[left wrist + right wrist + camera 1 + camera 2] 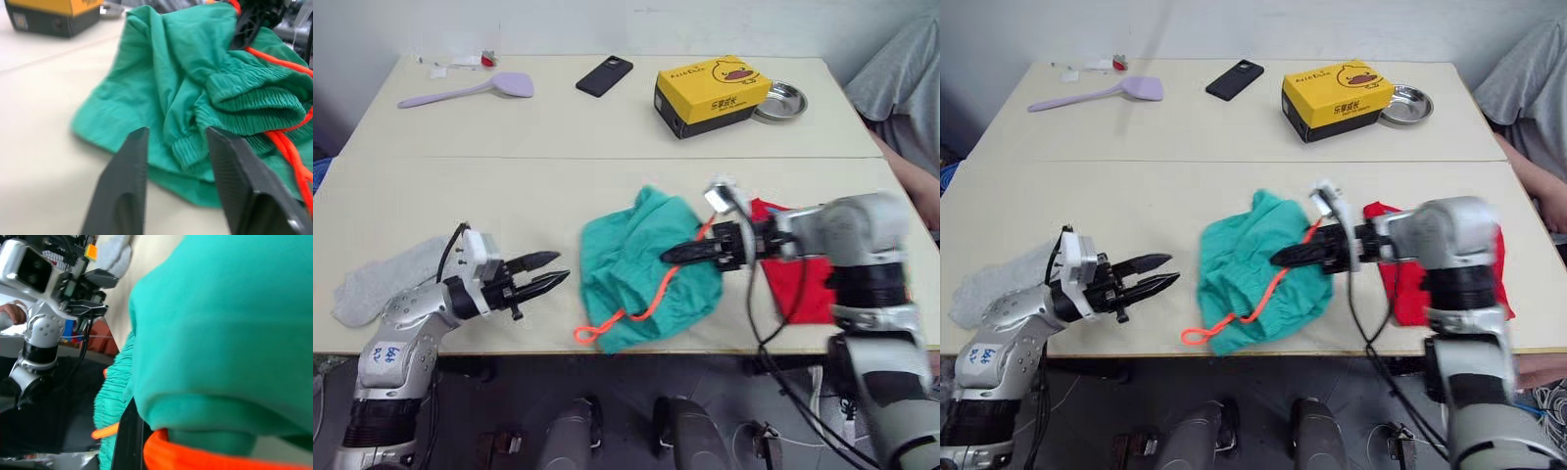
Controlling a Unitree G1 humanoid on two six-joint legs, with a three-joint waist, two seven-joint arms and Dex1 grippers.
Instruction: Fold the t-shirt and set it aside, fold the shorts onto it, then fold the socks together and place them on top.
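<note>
The shorts (646, 266) lie bunched at lower centre of the worktop (558, 127), the t-shirt (798, 269) just right of them and the socks (382, 279) at lower left; the left tool (546, 271) hangs with fingers apart beside the shorts, while the right tool (674, 255) is closed on their cloth. The likely trouble is the loose orange drawstring (636, 308) snagging a finger and dragging the bundle off the front edge. The steel bowl (780, 100) at upper right looks empty.
</note>
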